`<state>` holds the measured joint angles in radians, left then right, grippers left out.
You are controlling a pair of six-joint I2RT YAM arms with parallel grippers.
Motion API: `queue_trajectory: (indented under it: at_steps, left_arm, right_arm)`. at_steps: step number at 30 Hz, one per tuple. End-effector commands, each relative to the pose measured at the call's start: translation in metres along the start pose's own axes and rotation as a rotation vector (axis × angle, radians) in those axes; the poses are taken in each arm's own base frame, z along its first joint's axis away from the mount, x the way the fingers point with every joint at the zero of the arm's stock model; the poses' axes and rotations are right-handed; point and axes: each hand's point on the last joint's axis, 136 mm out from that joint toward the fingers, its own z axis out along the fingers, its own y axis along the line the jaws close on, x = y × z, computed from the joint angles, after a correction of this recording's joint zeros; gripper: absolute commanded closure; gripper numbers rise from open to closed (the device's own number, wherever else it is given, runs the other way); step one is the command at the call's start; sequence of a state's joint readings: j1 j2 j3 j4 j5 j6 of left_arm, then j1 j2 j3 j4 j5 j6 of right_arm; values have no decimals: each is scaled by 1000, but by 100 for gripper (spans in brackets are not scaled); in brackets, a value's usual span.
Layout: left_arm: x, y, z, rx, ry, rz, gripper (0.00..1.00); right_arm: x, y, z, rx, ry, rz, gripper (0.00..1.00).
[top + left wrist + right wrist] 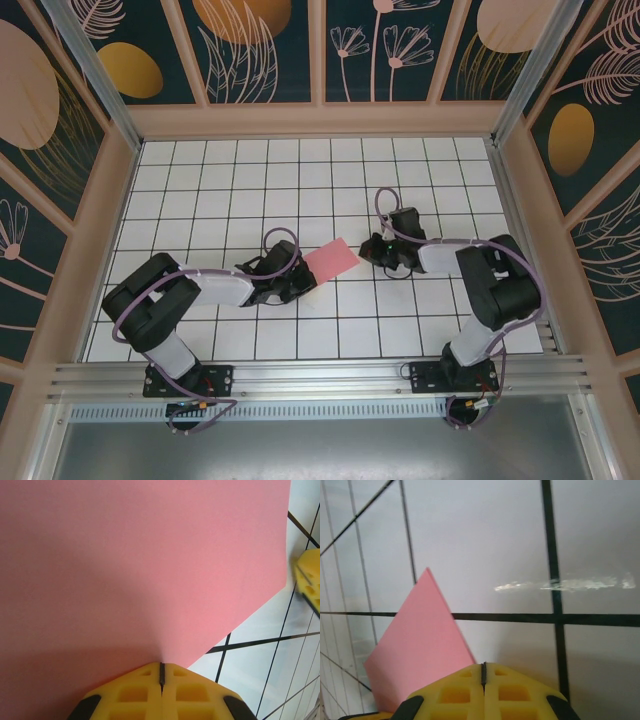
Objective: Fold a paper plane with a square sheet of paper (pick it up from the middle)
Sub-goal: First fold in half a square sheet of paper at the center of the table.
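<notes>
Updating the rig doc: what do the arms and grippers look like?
Left arm and right arm: black joint housings, light grey link covers, lilac cables looping alongside, black bases. Left gripper and right gripper: yellow fingers with square recessed pockets, black pieces at the outer corners.

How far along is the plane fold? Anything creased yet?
Early stage. Done: the left gripper is shut on the square sheet of paper, pinching its edge. In hand: the sheet sits between the two arms, with the right gripper shut beside one corner. Left: all the folds after the first, which halved the sheet. The pink surface shows no dart shape.
</notes>
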<state>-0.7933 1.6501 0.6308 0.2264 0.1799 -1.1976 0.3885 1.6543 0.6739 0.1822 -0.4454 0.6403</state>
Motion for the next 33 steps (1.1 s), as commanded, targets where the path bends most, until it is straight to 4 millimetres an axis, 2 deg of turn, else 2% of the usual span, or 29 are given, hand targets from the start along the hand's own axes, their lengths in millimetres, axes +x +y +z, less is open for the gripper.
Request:
queue_trajectory:
  at_steps: [1,7,11,14,18,22,25,29,33]
  left_arm:
    - [8,35,0,-150,25,42,100]
    - [-4,7,-3,-78,-17,108,100]
    - [-12,-17,-9,4,-52,136,100]
    - [-19,-35,-15,72,-86,120,100]
    - [-21,-58,-18,207,-102,29,100]
    - [-22,-72,-15,247,-107,0,100]
    - [-17,-78,-8,238,-107,0,100]
    - [-7,-79,6,243,-92,-39,100]
    - [-4,-81,18,252,-88,-57,100]
  right_arm:
    - [-4,29,-11,-35,-36,-58,100]
    - [30,49,13,-85,52,-75,100]
    - [44,48,28,-93,100,-56,100]
    - [47,39,32,-67,100,-37,100]
    - [47,25,29,-15,64,18,100]
    - [51,2,18,65,-12,149,100]
    - [53,-9,6,108,-76,230,100]
    - [51,-11,-4,127,-133,276,100]
    - [52,-8,-5,109,-130,283,100]
